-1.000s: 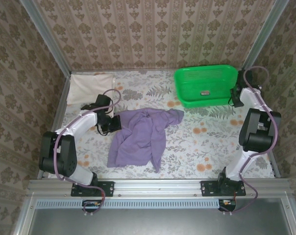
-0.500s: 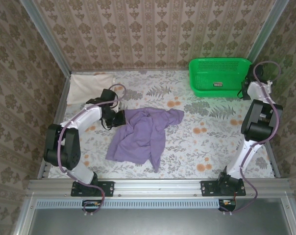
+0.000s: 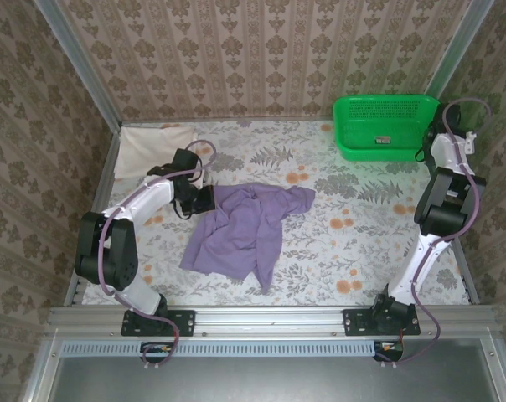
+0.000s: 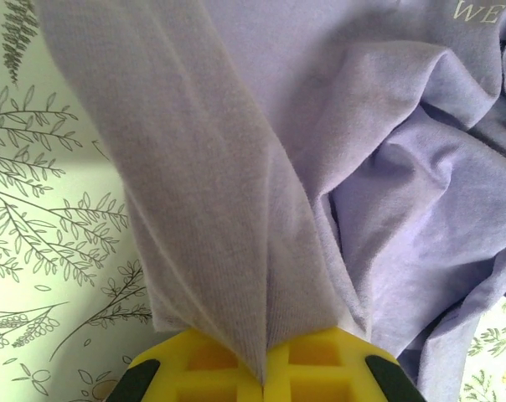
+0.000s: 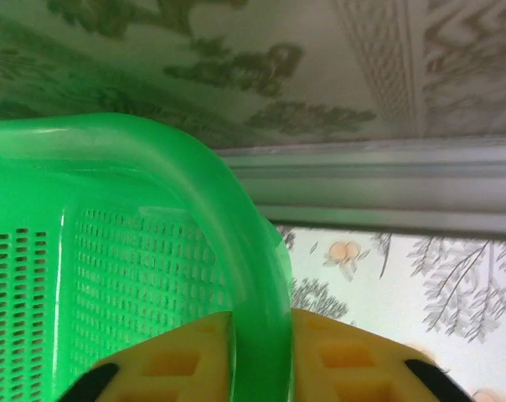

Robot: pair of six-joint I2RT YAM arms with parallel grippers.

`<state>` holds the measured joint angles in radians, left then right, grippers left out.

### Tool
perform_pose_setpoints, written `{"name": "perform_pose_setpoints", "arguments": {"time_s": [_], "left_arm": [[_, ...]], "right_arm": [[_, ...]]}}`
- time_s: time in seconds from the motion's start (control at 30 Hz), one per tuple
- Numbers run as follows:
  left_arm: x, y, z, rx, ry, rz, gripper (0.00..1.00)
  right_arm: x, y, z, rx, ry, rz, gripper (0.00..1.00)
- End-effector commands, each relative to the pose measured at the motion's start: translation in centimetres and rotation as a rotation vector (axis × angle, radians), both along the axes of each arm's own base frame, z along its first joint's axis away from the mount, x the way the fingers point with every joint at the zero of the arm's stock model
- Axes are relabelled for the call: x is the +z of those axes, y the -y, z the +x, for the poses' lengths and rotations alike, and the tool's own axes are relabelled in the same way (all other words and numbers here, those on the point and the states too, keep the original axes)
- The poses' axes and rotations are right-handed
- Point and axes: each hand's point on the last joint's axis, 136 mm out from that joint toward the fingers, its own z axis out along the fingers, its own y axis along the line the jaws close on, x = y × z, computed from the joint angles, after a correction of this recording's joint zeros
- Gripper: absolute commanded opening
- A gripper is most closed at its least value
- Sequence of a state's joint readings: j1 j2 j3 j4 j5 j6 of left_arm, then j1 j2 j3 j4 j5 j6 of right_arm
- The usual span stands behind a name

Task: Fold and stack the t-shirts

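Purple t-shirt (image 3: 236, 234) crumpled on table (image 3: 353, 243).
Left end effector (image 4: 261, 377) pinches its edge; right end effector (image 5: 261, 352), outstretched, clamps basket (image 3: 385, 126) rim.

Two t-shirts: one purple t-shirt (image 3: 240, 230) at centre-left, one cream t-shirt (image 3: 157, 149) in the far left corner. One green basket (image 3: 379, 155) at the far right. Two robot arms: one left arm (image 3: 140, 205), one right arm (image 3: 441, 201). One floral table (image 3: 353, 243).

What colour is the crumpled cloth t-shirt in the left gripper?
The crumpled cloth t-shirt is light purple; the left wrist view shows it best.
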<state>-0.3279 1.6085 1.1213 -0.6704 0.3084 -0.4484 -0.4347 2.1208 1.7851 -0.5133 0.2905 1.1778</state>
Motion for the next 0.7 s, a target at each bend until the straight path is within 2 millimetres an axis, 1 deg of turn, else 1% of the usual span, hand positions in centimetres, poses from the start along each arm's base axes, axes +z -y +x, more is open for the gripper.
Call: {"name": "perform_pose_setpoints", "arguments": {"time_s": [0.0, 0.07, 0.13, 0.17, 0.23, 0.3, 0.4, 0.47, 0.5, 0.53, 0.57, 0.63, 0.67], "left_arm": [[0.8, 0.1, 0.6, 0.014, 0.002, 0.016, 0.00], [1.1, 0.2, 0.9, 0.017, 0.009, 0.013, 0.00], [1.6, 0.2, 1.3, 0.022, 0.019, 0.009, 0.00], [1.9, 0.2, 1.5, 0.024, 0.022, 0.010, 0.00], [2.6, 0.0, 1.8, 0.026, 0.034, 0.011, 0.09], [3.4, -0.3, 2.0, 0.034, 0.046, 0.008, 0.23], [4.4, -1.4, 1.9, 0.061, 0.069, 0.012, 0.47], [4.7, -2.5, 1.6, 0.085, 0.073, 0.024, 0.58], [4.7, -3.1, 1.2, 0.098, 0.065, 0.029, 0.61], [4.5, -3.8, 0.7, 0.114, 0.053, 0.036, 0.62], [4.3, -4.4, 0.1, 0.128, 0.034, 0.042, 0.62], [3.4, -5.7, -1.6, 0.166, -0.021, 0.050, 0.62], [3.0, -6.2, -2.4, 0.180, -0.044, 0.054, 0.62]], "right_arm": [[-1.0, 0.7, -0.9, -0.019, -0.060, -0.014, 0.42], [-0.8, 0.6, -0.3, 0.006, -0.050, -0.012, 0.56], [0.0, 0.0, 0.2, 0.051, -0.039, -0.012, 0.65], [0.8, 0.0, 0.9, 0.076, -0.008, -0.031, 0.68], [2.4, -1.3, 1.4, 0.138, 0.014, -0.051, 0.71], [4.0, -2.7, 1.2, 0.186, 0.032, -0.084, 0.75], [6.5, -5.7, 0.8, 0.254, 0.074, -0.124, 0.78], [7.7, -7.7, 0.3, 0.296, 0.092, -0.144, 0.80], [8.8, -8.9, 0.0, 0.327, 0.111, -0.156, 0.80], [9.9, -10.2, 0.0, 0.371, 0.133, -0.173, 0.81], [10.6, -11.5, 0.0, 0.415, 0.143, -0.182, 0.81], [12.2, -15.2, 0.0, 0.553, 0.168, -0.199, 0.79], [12.6, -17.2, -0.1, 0.622, 0.166, -0.205, 0.78]]}}
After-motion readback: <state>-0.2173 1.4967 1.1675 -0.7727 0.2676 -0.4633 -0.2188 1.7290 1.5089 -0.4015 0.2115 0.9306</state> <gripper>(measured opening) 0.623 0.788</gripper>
